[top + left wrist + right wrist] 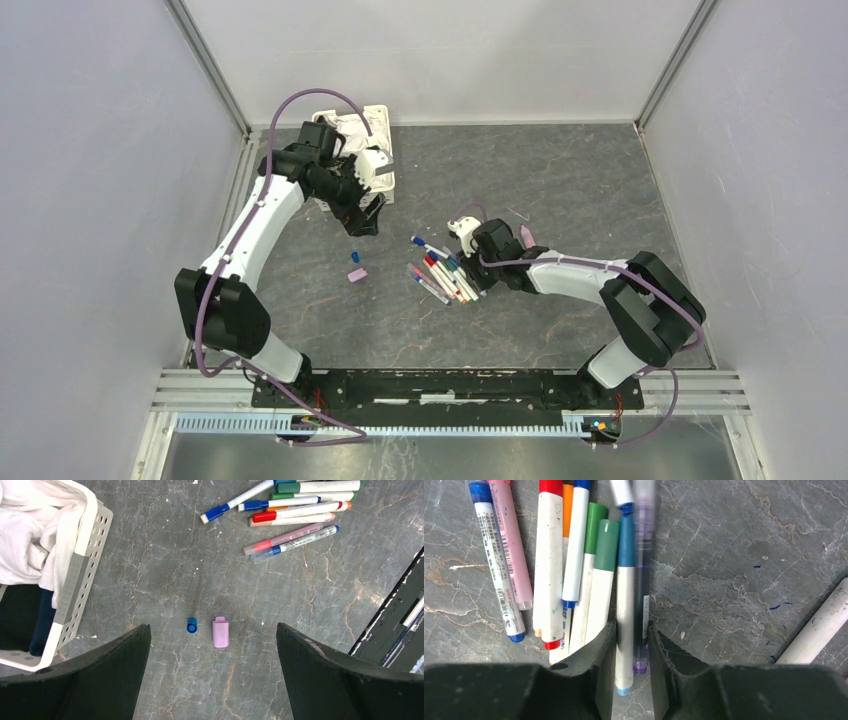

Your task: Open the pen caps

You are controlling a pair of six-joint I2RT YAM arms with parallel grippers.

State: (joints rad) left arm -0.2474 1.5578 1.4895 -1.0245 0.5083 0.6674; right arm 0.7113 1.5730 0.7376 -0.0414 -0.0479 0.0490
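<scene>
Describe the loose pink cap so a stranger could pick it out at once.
Start at the white basket in the far left corner of the grey table. On bare table on its near side, left of the bundle of pens, lie two loose caps. The pink cap is the larger, pale and flat-sided one; its neighbour, the blue cap, is a small dark round tube.
</scene>
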